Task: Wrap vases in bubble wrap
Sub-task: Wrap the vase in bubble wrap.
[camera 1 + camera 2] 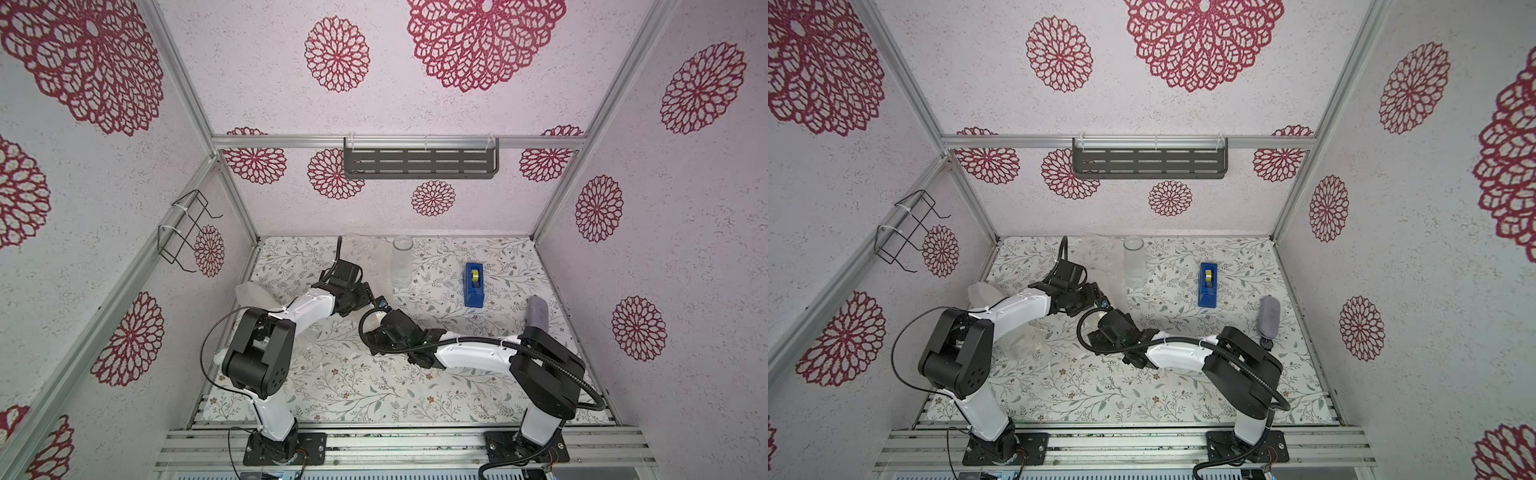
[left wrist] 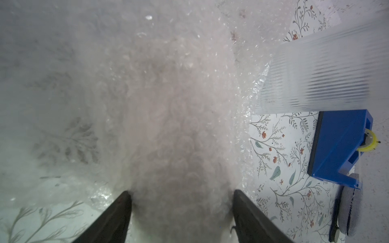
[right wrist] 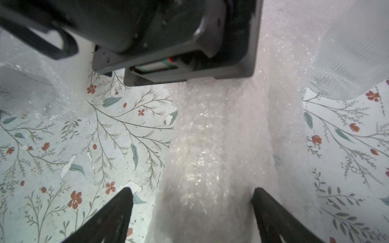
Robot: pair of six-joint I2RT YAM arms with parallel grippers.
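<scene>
The wrapped bundle (image 3: 210, 147) beside the glass vase (image 1: 401, 262) looks soft, slippery and likely fragile inside, so hold it mid-body. The right fingers (image 3: 113, 210) straddle it, open; the left fingers (image 2: 113, 214) flank it, grip unclear.

Left gripper (image 2: 182, 193) and right gripper (image 3: 192, 190) close together, jaws wide apart.

A clear glass vase (image 1: 1133, 262) stands upright near the back of the table (image 1: 1084, 395), beside crumpled bubble wrap (image 1: 1100, 255). A blue tape dispenser (image 1: 1207, 286) sits apart.
</scene>
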